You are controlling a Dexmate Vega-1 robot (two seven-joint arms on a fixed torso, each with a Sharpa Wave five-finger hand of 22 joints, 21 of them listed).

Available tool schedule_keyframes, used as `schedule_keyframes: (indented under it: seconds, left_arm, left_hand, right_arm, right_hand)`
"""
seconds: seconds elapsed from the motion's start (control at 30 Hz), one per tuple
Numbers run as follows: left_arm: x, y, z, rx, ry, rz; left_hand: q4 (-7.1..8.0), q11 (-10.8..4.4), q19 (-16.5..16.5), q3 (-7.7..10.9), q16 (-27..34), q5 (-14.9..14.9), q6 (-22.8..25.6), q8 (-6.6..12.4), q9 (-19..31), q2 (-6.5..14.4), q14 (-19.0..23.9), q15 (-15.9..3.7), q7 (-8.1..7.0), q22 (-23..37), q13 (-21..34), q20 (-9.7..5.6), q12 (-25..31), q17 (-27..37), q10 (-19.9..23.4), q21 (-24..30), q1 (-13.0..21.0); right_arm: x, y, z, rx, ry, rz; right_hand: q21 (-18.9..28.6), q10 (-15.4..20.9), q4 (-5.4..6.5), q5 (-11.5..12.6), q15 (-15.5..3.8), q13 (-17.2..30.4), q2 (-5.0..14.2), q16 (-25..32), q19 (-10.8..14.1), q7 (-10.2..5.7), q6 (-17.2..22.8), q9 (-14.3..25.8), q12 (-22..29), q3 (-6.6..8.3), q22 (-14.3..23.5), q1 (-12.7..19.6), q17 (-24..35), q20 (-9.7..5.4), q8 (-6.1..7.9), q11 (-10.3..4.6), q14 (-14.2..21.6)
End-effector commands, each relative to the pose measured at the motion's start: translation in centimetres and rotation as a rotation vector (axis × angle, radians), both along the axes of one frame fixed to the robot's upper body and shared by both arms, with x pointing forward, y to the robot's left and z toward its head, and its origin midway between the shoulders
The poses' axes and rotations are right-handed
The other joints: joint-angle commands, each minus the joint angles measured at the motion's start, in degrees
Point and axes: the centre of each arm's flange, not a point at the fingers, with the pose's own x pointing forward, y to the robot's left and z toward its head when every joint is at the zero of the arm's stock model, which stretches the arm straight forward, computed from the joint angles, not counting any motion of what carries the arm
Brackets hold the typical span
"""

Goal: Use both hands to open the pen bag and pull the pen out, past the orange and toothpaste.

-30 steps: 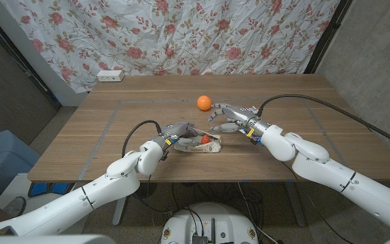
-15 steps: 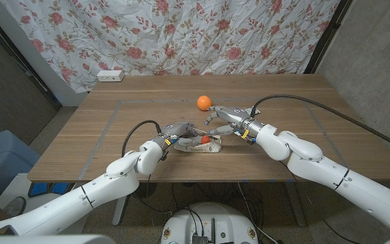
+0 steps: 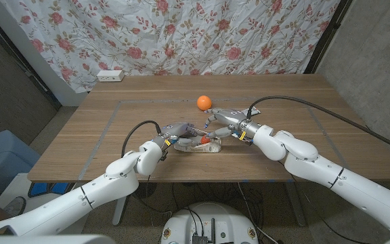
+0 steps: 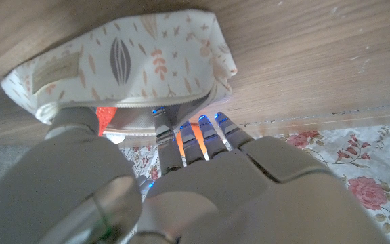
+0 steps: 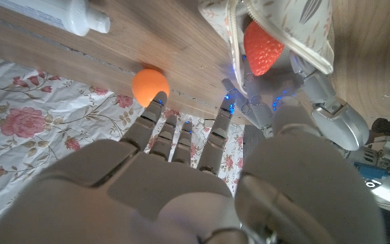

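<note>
Table (image 3: 114, 146) of wood, seen from the head view, with the task partly done. At left, the left hand (image 3: 176, 134) grips the left end of the pen bag (image 3: 202, 145), which lies near the middle of the table toward its front edge, long axis running parallel to that edge. The mouth of the bag is already parted, and a red-orange strawberry shows inside the opening; the pen is too hidden to tell which way it points. To the right, the right hand (image 3: 223, 122) reaches with fingers extended to the right end of the bag; whether it has a hold on the rim or on the pen cannot be told. Behind the bag, toward the far edge, sits the orange (image 3: 204, 102), close to the right hand's fingertips. The toothpaste (image 5: 70, 15) lies near the orange in the right wrist view. Opening appears nearly complete; drawing the pen out of the bag is not yet done, and the path past the orange and toothpaste remains ahead.
</note>
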Motion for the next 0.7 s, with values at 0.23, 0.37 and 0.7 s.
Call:
schedule_keyframes:
  seconds: [0.23,0.37,0.7]
  left_arm:
    - [0.05,-0.1,0.03,0.009,-0.003,0.004]
    - [0.09,-0.13,0.05,0.011,-0.003,0.002]
    - [0.13,-0.13,0.05,0.014,-0.001,0.004]
  left_hand:
    - [-0.29,0.05,-0.27,0.28,0.32,0.24,-0.07,0.24,0.03,0.54,-0.13,-0.01,-0.27,0.16,0.28,-0.02,0.6,0.2,0.05,0.46,0.07]
    - [-0.31,0.09,-0.23,0.28,0.34,0.24,-0.05,0.25,0.02,0.58,-0.11,-0.06,-0.3,0.16,0.28,-0.08,0.63,0.2,0.07,0.5,0.04]
    - [-0.36,0.04,-0.22,0.32,0.37,0.23,-0.06,0.26,0.02,0.69,-0.08,-0.04,-0.33,0.16,0.28,-0.09,0.65,0.19,0.05,0.53,0.0]
  right_arm:
    - [0.41,0.37,-1.08,-0.015,0.001,0.011]
    - [0.52,0.41,-1.25,-0.015,0.001,0.011]
    - [0.78,0.53,-1.54,-0.012,0.003,0.016]
  right_hand:
    - [0.45,0.91,0.38,0.04,-0.73,0.26,-0.4,0.63,1.11,-0.03,2.16,0.36,0.5,-0.24,0.12,0.43,0.36,-0.48,1.24,-0.75,1.07]
    - [0.47,1.02,0.39,0.06,-0.85,0.27,-0.39,0.67,1.21,0.02,2.0,0.4,0.54,-0.26,0.13,0.48,0.39,-0.54,1.23,-0.77,1.12]
    - [0.53,1.49,0.38,0.17,-1.11,0.28,-0.26,0.91,1.62,-0.13,2.63,0.55,0.68,-0.22,0.13,0.85,0.46,-0.75,1.7,-0.85,1.62]
